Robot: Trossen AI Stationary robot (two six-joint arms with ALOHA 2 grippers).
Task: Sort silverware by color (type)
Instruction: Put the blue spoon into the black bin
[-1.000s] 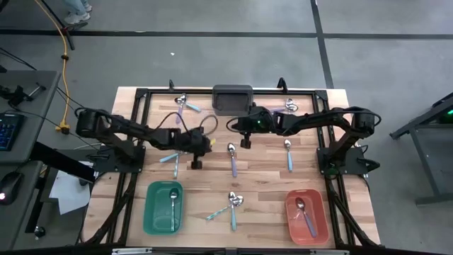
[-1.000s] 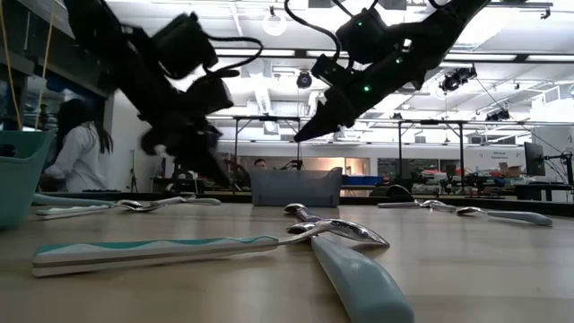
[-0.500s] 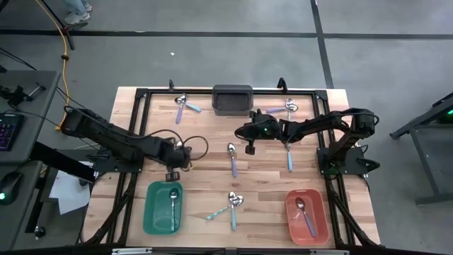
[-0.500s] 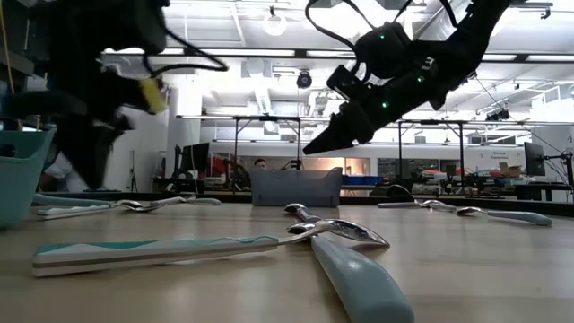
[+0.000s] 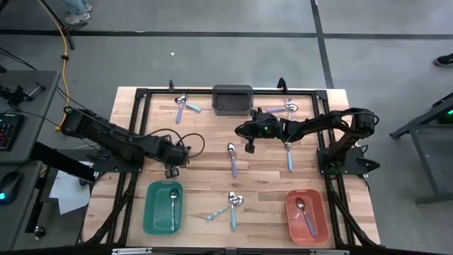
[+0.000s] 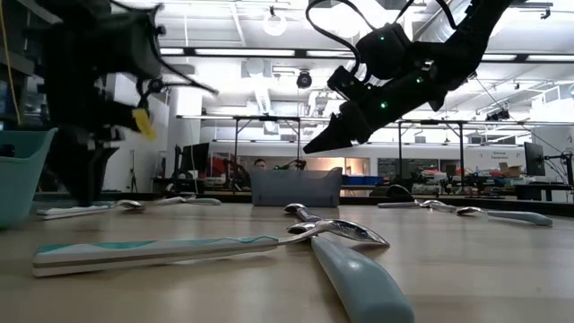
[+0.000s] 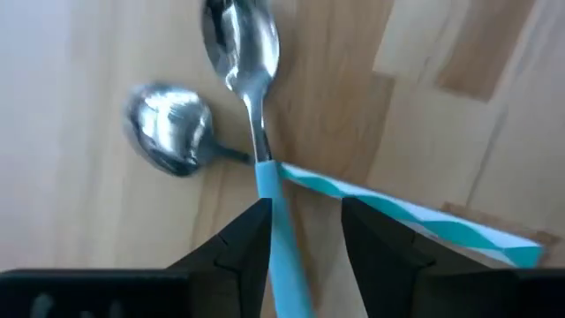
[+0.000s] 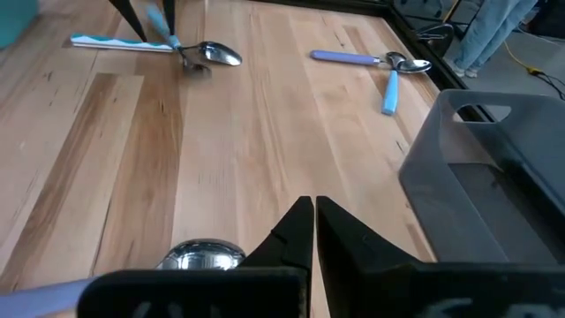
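Two spoons lie crossed on the table left of centre: one with a light blue handle and one with a teal striped handle. My left gripper points down over them, open, with the light blue handle between its fingers; the high view shows this gripper hiding both spoons. My right gripper is shut with nothing in it. It hangs above the bowl of a purple-handled spoon at mid-table and stays well clear of the wood. My left gripper stands with one finger on each side of the light blue handle, coming from above. One finger is right beside the handle; whether it touches, I cannot tell. The spoon lies flat on the table.
A green tray at the near left holds one spoon, and a red tray at the near right holds one spoon. A grey bin stands at the far edge. More spoons lie at the far left, far right, right and near centre.
My left gripper has gone toward the table's left and near edges and tipped over to point down; it now stands above the two crossed spoons. My right gripper has sunk a little above the purple-handled spoon.
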